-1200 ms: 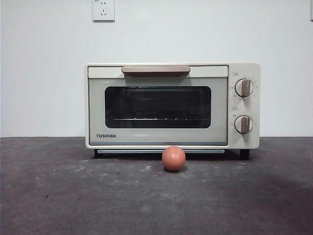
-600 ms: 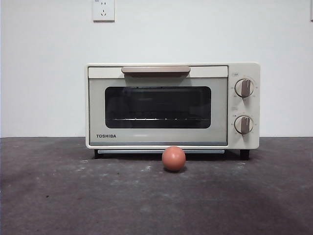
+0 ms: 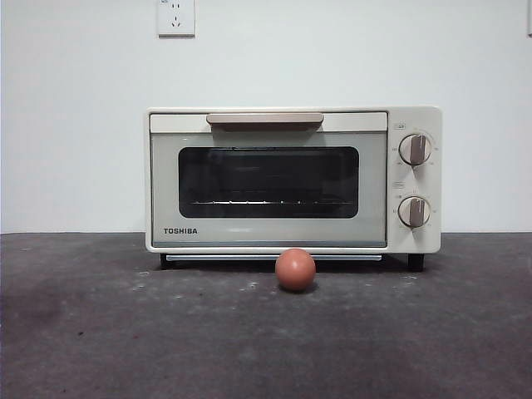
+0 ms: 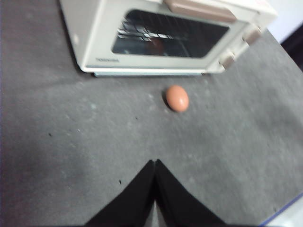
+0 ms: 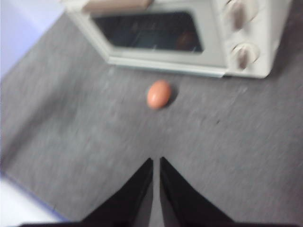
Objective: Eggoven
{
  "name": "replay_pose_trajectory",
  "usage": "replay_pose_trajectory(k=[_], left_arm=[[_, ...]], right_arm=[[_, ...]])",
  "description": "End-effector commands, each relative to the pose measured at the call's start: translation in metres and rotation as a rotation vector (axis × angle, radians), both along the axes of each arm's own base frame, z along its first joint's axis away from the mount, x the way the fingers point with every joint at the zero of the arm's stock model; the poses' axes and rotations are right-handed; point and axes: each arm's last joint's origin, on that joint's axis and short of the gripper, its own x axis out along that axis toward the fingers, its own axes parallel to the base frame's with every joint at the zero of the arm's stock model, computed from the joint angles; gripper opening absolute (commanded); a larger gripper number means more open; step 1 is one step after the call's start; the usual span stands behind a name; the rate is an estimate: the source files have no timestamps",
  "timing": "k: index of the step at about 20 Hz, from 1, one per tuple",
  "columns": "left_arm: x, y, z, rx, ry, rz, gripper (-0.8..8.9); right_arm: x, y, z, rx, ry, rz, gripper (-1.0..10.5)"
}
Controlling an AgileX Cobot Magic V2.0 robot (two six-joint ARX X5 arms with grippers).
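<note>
Up above the table, the left gripper (image 4: 155,163) and right gripper (image 5: 156,161) both hang pinched closed and empty, well back from the egg (image 3: 295,269), which sits just before the oven (image 3: 293,179), whose door looks closed, handy for grabbing.

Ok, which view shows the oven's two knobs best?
The front view: both knobs sit sharp and face-on on the oven. The right wrist view shows them blurred from above; the left wrist view shows them small and oblique.
</note>
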Motion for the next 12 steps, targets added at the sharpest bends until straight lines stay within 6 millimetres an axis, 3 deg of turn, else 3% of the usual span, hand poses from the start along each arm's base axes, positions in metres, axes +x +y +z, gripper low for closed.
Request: replay_pose_trajectory(k=[1, 5, 6, 8, 9, 12], left_arm=[[0.002, -0.002, 0.008, 0.032, -0.030, -0.047, 0.07], [0.003, -0.003, 0.009, 0.035, -0.031, -0.061, 0.07], [0.003, -0.003, 0.009, 0.034, -0.031, -0.060, 0.07], [0.003, -0.003, 0.009, 0.034, -0.031, -0.060, 0.07], [0.003, -0.003, 0.009, 0.034, -0.031, -0.060, 0.07], [0.003, -0.003, 0.009, 0.034, -0.032, -0.060, 0.07]], right_arm=[[0.000, 0.004, 0.006, -0.053, -0.016, 0.088, 0.0], [0.000, 0.008, 0.006, -0.058, -0.017, 0.135, 0.2], [0.000, 0.009, 0.006, -0.056, -0.023, 0.137, 1.0], [0.001, 0.009, 0.008, -0.045, -0.028, 0.126, 3.8], [0.003, 0.009, 0.008, -0.021, -0.012, 0.103, 4.3], [0.011, 0.011, 0.008, -0.001, 0.010, 0.091, 4.3]])
